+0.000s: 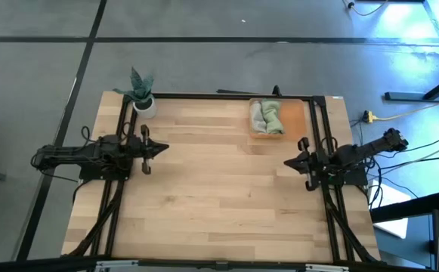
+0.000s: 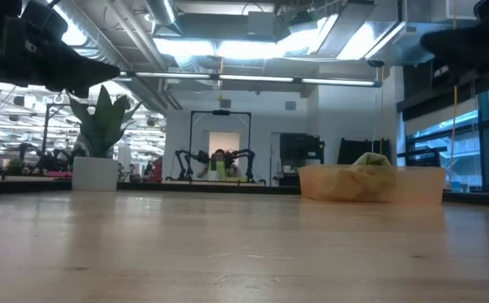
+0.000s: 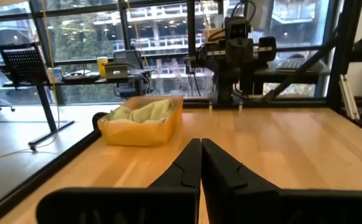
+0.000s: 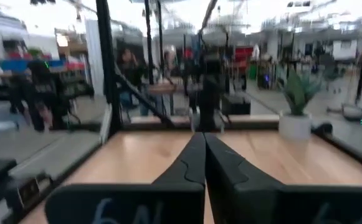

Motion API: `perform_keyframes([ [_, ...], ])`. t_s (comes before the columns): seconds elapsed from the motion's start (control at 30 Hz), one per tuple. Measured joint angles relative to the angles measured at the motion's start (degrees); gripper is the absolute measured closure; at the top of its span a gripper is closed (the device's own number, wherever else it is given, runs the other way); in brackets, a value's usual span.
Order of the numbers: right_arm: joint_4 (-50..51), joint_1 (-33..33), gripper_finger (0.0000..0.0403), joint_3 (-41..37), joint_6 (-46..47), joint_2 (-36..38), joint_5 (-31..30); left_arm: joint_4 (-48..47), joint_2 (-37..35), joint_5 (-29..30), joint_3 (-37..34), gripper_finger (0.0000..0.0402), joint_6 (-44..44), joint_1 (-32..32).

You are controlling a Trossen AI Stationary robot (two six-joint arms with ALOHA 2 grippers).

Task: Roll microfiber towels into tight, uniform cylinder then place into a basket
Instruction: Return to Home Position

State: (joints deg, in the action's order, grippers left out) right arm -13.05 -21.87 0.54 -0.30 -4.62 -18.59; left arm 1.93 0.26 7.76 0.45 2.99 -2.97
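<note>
Left claw (image 1: 159, 149) closed, empty, right claw (image 1: 289, 162) likewise, rolled towels (image 1: 270, 118) in basket (image 1: 295, 115), long axes toward far edge

Left tool (image 1: 164, 149) and right tool (image 1: 286, 162) closed, facing each other.

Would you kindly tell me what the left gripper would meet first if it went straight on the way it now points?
Ahead of the left gripper lies only bare table, then probably the right gripper facing it, perhaps slightly off line. The basket sits well aside and would be missed.
</note>
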Motion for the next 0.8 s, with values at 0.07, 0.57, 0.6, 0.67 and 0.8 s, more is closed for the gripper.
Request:
perform_keyframes([
  [0.07, 1.96, 0.36, 0.0396, 0.01, 0.43, -0.02, -1.46, -0.07, 0.03, -0.01, 0.0, 0.0401, 0.37, 0.01],
  [0.57, 7.25, 1.14, 0.0383, 0.04, 4.36, -0.07, -13.88, -0.04, 0.03, 0.03, 0.0, 0.0402, 0.2, 0.01],
  [0.6, 7.88, 1.14, 0.0383, 0.04, 4.35, -0.07, -13.88, -0.02, 0.03, 0.05, 0.0, 0.0402, 0.42, 0.01],
  [0.67, 8.96, 1.14, 0.0383, 0.04, 4.18, -0.1, -13.88, 0.04, 0.04, 0.05, 0.0, 0.0401, 0.57, 0.01],
  [0.8, 8.91, 1.14, 0.0382, 0.04, 4.44, -0.11, -13.85, 0.24, 0.03, 0.05, 0.0, 0.0401, 0.59, -0.01],
])
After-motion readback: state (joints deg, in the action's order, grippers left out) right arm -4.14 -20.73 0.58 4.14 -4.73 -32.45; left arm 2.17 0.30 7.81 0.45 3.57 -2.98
